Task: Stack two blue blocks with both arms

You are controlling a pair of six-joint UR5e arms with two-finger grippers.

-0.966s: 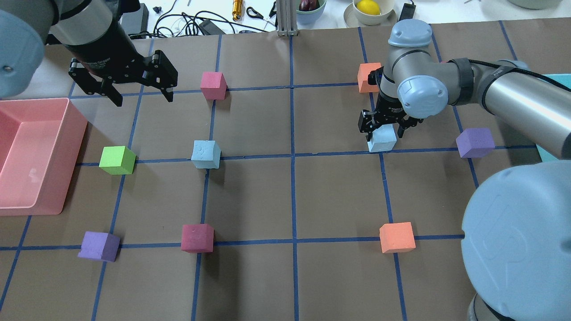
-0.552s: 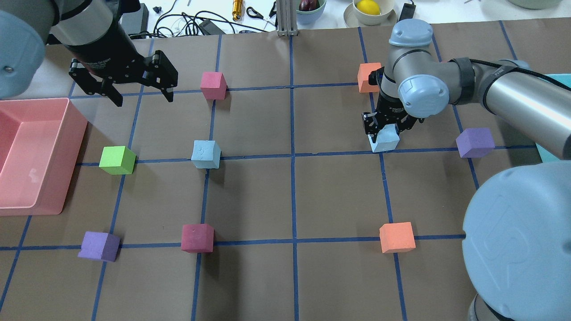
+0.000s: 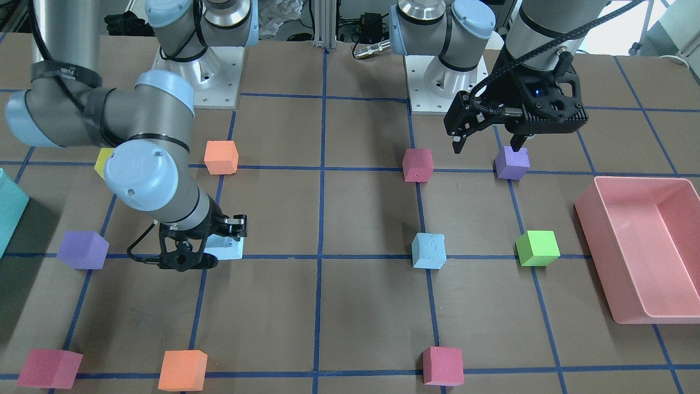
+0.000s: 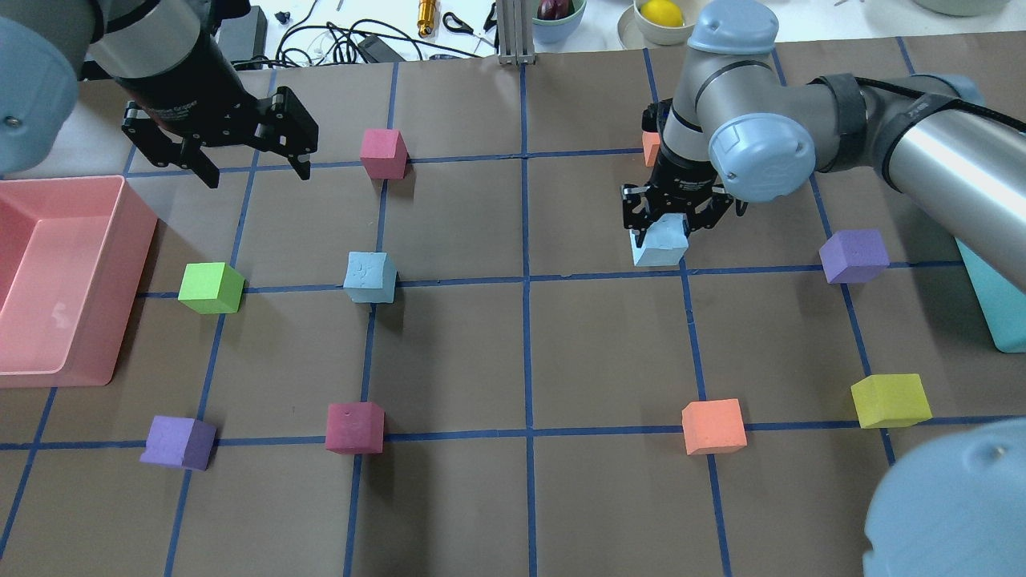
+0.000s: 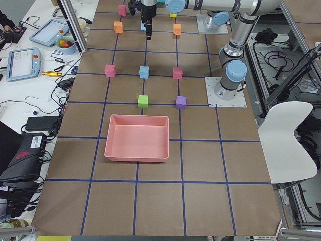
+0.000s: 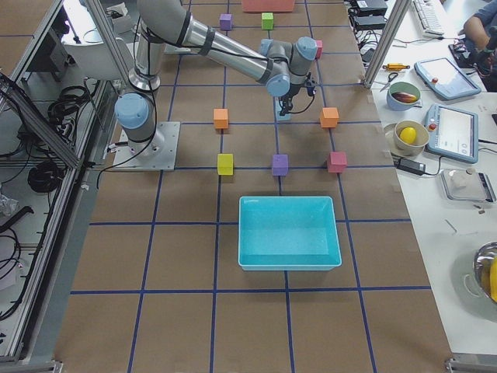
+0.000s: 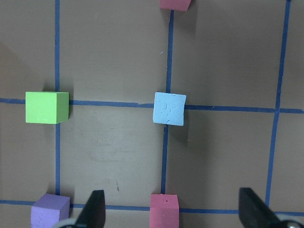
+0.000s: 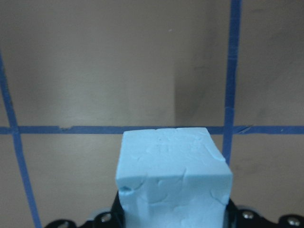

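One pale blue block [image 4: 660, 247] is held in my right gripper [image 4: 662, 227], which is shut on it just above the table, right of centre. It also fills the right wrist view [image 8: 173, 175] and shows in the front view [image 3: 228, 249]. The other blue block [image 4: 370, 277] sits alone on a tape crossing left of centre, and the left wrist view [image 7: 169, 108] looks down on it. My left gripper [image 4: 250, 164] hangs open and empty high over the far left, well back from that block; its fingers [image 7: 95, 211] show spread wide.
A pink bin [image 4: 132, 240] stands at the left edge and a teal bin [image 4: 994, 320] at the right. Green [image 4: 210, 288], pink [image 4: 383, 153], magenta [image 4: 354, 427], orange [image 4: 713, 426], yellow [image 4: 890, 400] and purple [image 4: 854, 256] cubes lie on tape crossings.
My right gripper has shut on the blue block and carried it a short way to the left, off its tape crossing. The left arm has stayed where it was.
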